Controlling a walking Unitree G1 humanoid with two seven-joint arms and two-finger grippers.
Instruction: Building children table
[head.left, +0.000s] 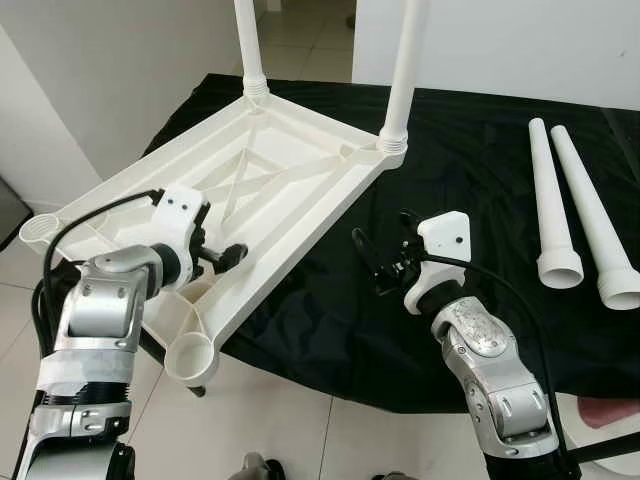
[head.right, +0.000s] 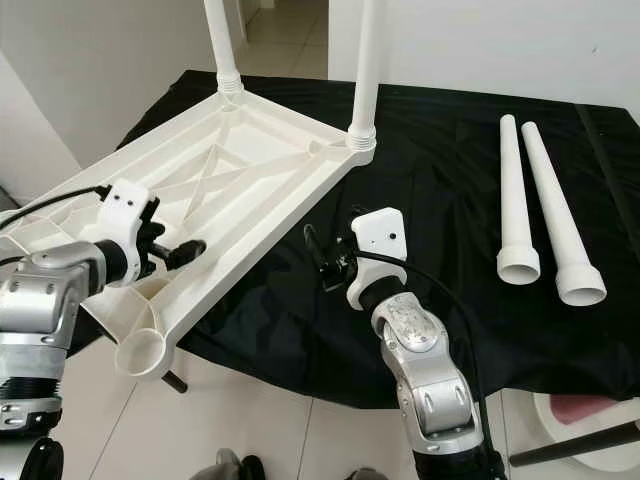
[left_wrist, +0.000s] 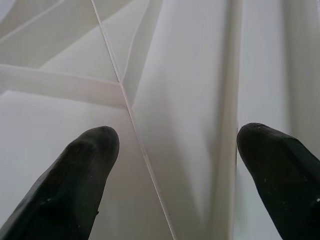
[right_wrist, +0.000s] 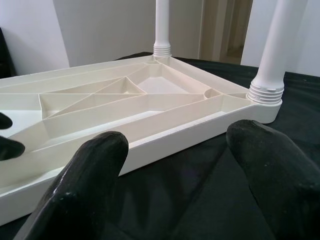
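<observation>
1. White moulded plastic lies nearest: the upside-down table top (head.left: 250, 190) juts over the near edge of the black cloth (head.left: 470, 170), and its near corner ends in an empty round socket (head.left: 190, 358).
2. The left gripper (head.left: 222, 256) reaches in over the ribbed underside. Its fingers (left_wrist: 75, 185) are spread wide with nothing between them, just above a thin raised rib.
3. The right gripper (head.left: 385, 265) hovers over the cloth just beside the top's long side wall. It too is well open and holds nothing.
4. To my eye the step in hand is steadying the top before fitting the remaining legs. It would go best if the left fingers closed on a rib or the side wall rather than the smooth flat panel, which offers no grip.
5. The overhanging part looks unsupported, so pressing down there could tip the top. Pushing it further onto the cloth first seems wiser.
6. Further off, on the robot's right, two loose legs (head.left: 580, 205) lie side by side on the cloth. They are smooth tapered tubes with flared open ends towards the robot.
7. Farthest away, two fitted legs (head.left: 405, 70) stand upright in ridged collars at the top's far corners.
</observation>
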